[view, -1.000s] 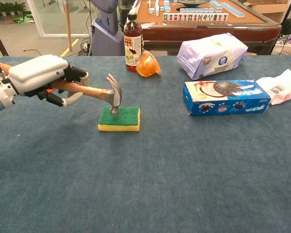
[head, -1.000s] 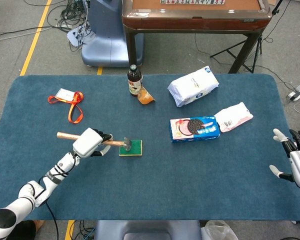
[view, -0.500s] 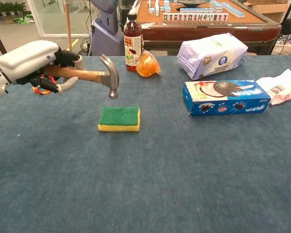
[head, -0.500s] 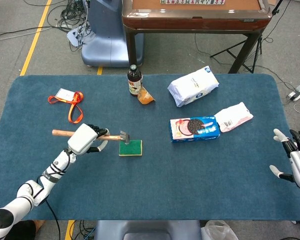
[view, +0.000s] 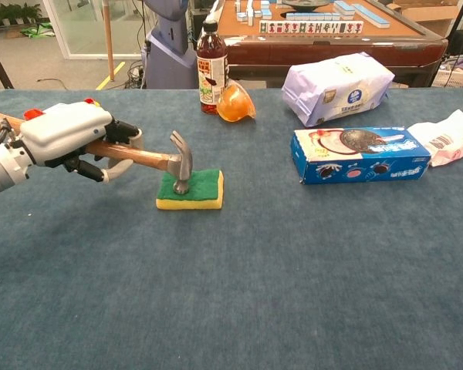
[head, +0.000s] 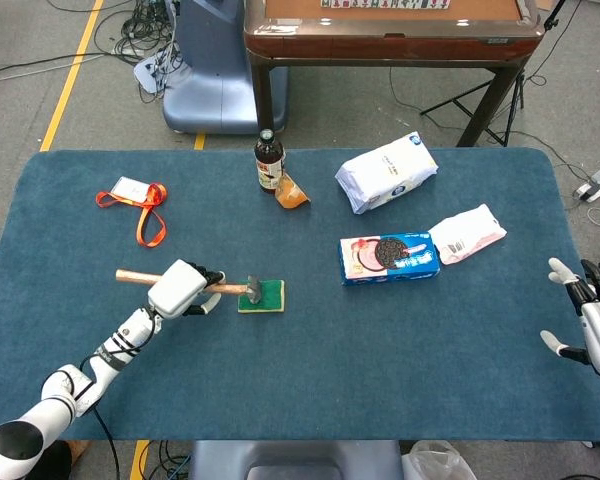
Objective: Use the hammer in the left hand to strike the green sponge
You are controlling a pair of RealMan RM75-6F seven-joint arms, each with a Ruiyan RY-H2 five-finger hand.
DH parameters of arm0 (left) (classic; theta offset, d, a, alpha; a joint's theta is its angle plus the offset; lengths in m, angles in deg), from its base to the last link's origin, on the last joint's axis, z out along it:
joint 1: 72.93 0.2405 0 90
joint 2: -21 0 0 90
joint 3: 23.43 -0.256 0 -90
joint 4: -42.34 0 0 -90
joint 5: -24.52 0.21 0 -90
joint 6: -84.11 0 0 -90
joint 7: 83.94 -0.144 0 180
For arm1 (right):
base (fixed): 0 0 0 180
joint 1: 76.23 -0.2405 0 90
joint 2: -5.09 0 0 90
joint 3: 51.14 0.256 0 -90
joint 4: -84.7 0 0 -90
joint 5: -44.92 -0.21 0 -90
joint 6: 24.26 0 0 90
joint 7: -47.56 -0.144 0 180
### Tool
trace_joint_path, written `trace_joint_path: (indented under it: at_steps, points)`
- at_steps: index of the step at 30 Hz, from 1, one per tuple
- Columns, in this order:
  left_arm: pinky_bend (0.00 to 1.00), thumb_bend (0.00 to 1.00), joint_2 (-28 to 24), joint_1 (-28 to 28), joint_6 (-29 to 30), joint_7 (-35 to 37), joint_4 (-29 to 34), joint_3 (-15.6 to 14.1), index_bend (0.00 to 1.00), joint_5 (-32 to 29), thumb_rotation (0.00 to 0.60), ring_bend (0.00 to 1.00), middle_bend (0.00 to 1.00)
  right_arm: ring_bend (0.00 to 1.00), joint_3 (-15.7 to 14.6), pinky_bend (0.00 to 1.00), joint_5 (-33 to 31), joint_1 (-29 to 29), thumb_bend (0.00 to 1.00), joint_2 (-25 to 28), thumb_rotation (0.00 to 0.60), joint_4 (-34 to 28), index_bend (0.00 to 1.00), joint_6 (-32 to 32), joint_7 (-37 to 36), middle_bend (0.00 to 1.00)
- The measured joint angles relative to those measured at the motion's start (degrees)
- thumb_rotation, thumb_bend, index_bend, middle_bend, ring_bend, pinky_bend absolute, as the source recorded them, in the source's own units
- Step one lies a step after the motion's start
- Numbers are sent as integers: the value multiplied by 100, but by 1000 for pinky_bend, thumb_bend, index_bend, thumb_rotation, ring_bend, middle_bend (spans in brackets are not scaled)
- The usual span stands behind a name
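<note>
1. A robot's left hand grips a hammer by its wooden handle, fingers wrapped around the shaft, over a dark blue cloth-covered table.
2. The hammer lies nearly level, handle pointing left, its metal head tipped down and pressing on the top of the green sponge.
3. The green sponge, green on top and yellow beneath, lies flat on the table, left of centre in the head view, just right of the left hand.
4. The right hand shows only in the head view, at the table's far right edge, fingers spread apart and holding nothing, well apart from the sponge.
5. Behind the sponge, near the table's far edge, a dark bottle stands upright with a small orange item just beside it on its right.
6. To the right lie a white bag, a blue cookie box lying flat, and a white and pink packet touching the box's right end.
7. An orange lanyard with a card lies on the table's left side in the head view, apart from the hand.
8. Beyond the table stands a wooden-framed game table holding rows of tiles.
</note>
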Motion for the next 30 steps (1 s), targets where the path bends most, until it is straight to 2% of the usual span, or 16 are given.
trace_joint_path:
  at_steps: [9,18,24,27,28,30]
  points:
    - [969,509,-349,90,447,135,300,267,692,-198,600,699,749,9,7,0,18,-35,181,-50,600,61,83,49,-51,244]
    - [970,502,-498,345,-75,-41,375,372,661,-602,600,674,733,9,0,0,65,-65,181,-69,600,74,83,83,-56,244]
    - [956,495,-614,437,-524,-281,849,566,567,-976,600,623,656,8,5,0,73,-76,181,-69,600,48,83,81,-33,244]
    - [852,478,-723,455,-700,-517,1217,622,442,-1083,600,511,541,8,4,0,74,-69,182,-66,600,42,83,67,-30,244]
    - [778,463,-771,457,-795,-621,1376,643,382,-1133,600,448,466,8,3,0,74,-66,182,-66,600,40,83,62,-31,244]
    - [547,412,-852,457,-950,-759,1631,678,241,-1219,600,289,285,9,1,0,69,-57,181,-60,600,38,83,52,-31,244]
